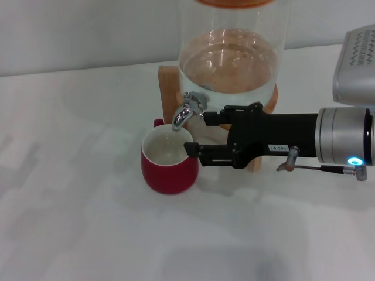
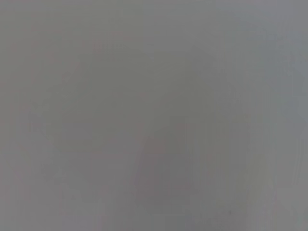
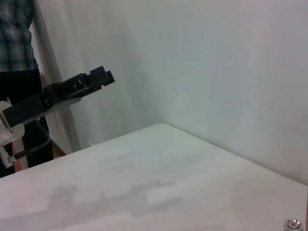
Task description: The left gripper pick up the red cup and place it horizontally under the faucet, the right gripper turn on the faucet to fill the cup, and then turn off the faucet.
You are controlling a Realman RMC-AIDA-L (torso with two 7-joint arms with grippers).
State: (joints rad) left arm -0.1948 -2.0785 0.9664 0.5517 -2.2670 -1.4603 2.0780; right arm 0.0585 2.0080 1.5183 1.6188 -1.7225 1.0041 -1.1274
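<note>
One red cup [image 1: 169, 164] stands upright on white table [image 1: 70, 175], directly under faucet [image 1: 188, 110] of glass jar [image 1: 231, 52] on wooden stand [image 1: 170, 88]. Right gripper [image 1: 196, 133] reaches in from right, jaws parted, one finger by faucet lever, other near cup rim. Left gripper [image 3: 72, 89] raised well off, seen in right wrist view; jaw state unclear.

Glossy dark-red ceramic cup [image 1: 169, 162] w/ cream inside is seen upright on the white table, mouth right below the spout of the small chrome faucet [image 1: 188, 109], which is fitted to a clear glass jar.
</note>
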